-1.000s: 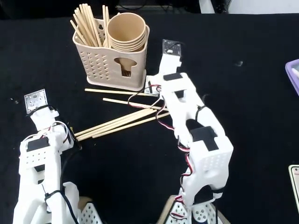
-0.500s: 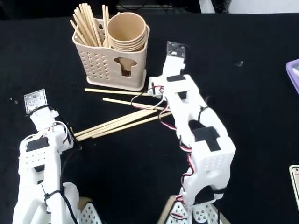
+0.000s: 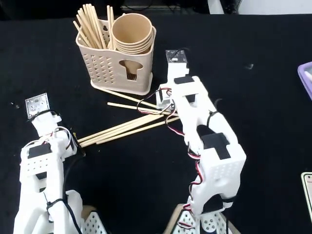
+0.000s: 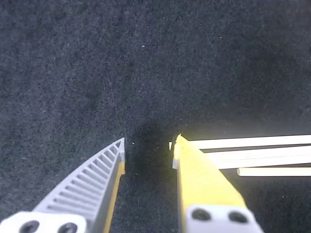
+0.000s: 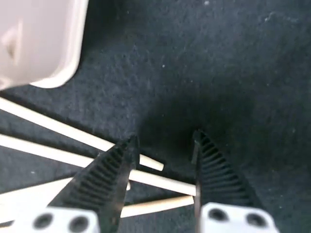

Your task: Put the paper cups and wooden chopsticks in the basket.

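The black surface (image 3: pixel 253 146) carries the basket (image 3: pixel 114 68) at its far side, with stacked paper cups (image 3: pixel 132 31) and a bunch of wooden chopsticks (image 3: pixel 90 27) standing in it, while several loose chopsticks (image 3: pixel 124 129) lie flat just in front of it, between my two arms. My left fingers (image 4: pixel 97 179) stand apart and empty, low over the surface, one tip beside the loose chopsticks' ends; my right fingers (image 5: pixel 104 179) are spread and empty too, over the sticks' other ends near the basket's corner
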`<state>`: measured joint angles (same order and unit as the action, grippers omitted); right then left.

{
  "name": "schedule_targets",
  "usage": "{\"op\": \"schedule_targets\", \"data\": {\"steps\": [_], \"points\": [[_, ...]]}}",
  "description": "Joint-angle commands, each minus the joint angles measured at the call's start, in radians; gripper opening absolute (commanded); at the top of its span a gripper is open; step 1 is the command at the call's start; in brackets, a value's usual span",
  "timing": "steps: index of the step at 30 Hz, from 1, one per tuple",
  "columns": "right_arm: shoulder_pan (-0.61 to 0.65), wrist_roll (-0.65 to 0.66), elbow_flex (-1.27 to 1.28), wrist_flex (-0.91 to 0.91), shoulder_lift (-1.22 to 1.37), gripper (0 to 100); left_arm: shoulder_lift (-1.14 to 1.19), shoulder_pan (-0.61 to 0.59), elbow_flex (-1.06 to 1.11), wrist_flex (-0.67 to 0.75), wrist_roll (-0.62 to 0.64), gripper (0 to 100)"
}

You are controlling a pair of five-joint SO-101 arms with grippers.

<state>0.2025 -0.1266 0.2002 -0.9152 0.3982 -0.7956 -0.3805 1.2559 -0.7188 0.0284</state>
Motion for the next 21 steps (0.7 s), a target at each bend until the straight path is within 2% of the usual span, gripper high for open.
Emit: {"op": "schedule_targets", "data": {"steps": [1,3,5,21], "points": [[-0.003,0.132,0.016,-0.075,-0.019,18.8,-0.025,-0.01,-0.005,0.012,0.005,17],[0.021,0.209,0.024,-0.117,-0.045,18.8,-0.025,-0.01,-0.005,0.012,0.005,17],[0.049,0.23,0.024,-0.161,-0.073,19.0,-0.025,-0.01,-0.005,0.012,0.005,17],[-0.02,0.16,0.054,-0.157,-0.223,18.8,-0.025,-0.001,-0.007,0.006,0.0,17]]}}
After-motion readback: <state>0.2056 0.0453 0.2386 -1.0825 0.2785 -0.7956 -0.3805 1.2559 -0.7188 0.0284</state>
